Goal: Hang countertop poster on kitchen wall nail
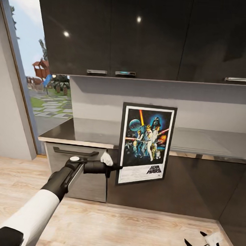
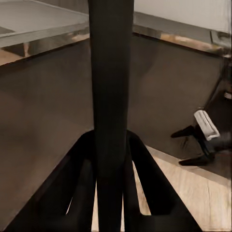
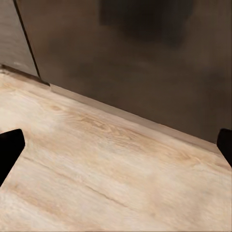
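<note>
Poster (image 1: 146, 144) upright, long axis vertical, left fingers (image 1: 114, 167) clamping edge

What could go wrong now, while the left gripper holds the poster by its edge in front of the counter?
1. The left gripper pinches the poster only at its lower left edge, so the frame might swing or slip out.
2. The poster hangs close to the kitchen countertop edge; a forward move could knock it.
3. The upper cabinets overhang the wall, so lifting it straight up may hit them.
</note>
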{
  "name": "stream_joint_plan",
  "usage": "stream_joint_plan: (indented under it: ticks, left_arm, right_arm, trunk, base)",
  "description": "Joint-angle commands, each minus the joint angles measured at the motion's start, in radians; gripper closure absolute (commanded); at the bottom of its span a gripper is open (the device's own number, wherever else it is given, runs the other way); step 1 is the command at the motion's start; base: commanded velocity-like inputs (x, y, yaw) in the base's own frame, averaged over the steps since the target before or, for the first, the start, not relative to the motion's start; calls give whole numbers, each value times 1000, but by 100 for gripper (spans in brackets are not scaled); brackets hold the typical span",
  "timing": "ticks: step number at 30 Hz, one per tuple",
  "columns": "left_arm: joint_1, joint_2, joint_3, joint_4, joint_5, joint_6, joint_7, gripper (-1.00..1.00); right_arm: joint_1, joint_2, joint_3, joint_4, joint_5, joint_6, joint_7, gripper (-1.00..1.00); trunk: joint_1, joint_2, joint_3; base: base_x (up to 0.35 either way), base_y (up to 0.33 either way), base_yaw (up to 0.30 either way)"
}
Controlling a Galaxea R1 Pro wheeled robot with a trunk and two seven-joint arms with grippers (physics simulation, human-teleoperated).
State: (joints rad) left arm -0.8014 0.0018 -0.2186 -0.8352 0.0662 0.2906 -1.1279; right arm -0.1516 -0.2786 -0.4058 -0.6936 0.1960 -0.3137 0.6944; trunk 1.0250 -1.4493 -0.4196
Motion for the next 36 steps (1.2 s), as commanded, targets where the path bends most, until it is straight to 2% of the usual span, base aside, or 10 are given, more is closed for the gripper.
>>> stream_joint_plan:
  ticks: [1, 3, 4, 9, 12, 13, 16, 24, 34, 36]
  left_arm:
    - [-1, 4, -1, 6, 6, 6, -16, 100]
    - [-1, 13, -2, 29, 6, -8, -55, 100]
    - [-1, 18, -2, 58, 7, -34, -80, 100]
    - [-1, 22, -1, 123, 9, -79, -100, 100]
    - [-1, 23, -2, 179, 10, -111, -117, 100]
    - [-1, 24, -1, 230, 10, -157, -147, 100]
    - [-1, 24, -1, 267, 10, -190, -167, 100]
    - [-1, 24, -1, 323, 9, -224, -187, 100]
    - [-1, 24, 0, 352, 10, -227, -190, 100]
    - [-1, 23, 0, 354, 10, -227, -189, 100]
  right_arm:
    - [-6, -2, -5, -22, 2, 22, 34, -100]
    - [-18, -8, -5, -87, -20, 102, 119, -100]
    - [-36, -12, -6, -142, -33, 168, 189, -100]
    - [-105, -29, -5, -184, -44, 255, 277, -100]
    - [-147, -58, -6, -192, -52, 298, 363, -100]
    - [-186, -87, -6, -196, -80, 368, 475, -100]
    - [-207, -107, -6, -197, -108, 425, 548, -100]
    - [-226, -127, -1, -199, -141, 492, 634, -100]
    - [-230, -129, 8, -195, -135, 498, 662, -100]
    - [-231, -129, 17, -195, -134, 497, 693, -100]
  trunk:
    - [0, -1, -1]
    - [0, -1, -1]
    - [0, -1, -1]
    - [0, -1, -1]
    - [0, -1, -1]
    - [0, -1, -1]
    - [0, -1, -1]
    - [0, -1, -1]
    - [0, -1, -1]
    - [0, -1, -1]
  base:
    - [0, 0, 0]
    - [0, 0, 0]
    - [0, 0, 0]
    - [0, 0, 0]
    - [0, 0, 0]
    - [0, 0, 0]
    - [0, 0, 0]
    - [0, 0, 0]
    - [0, 0, 0]
    - [0, 0, 0]
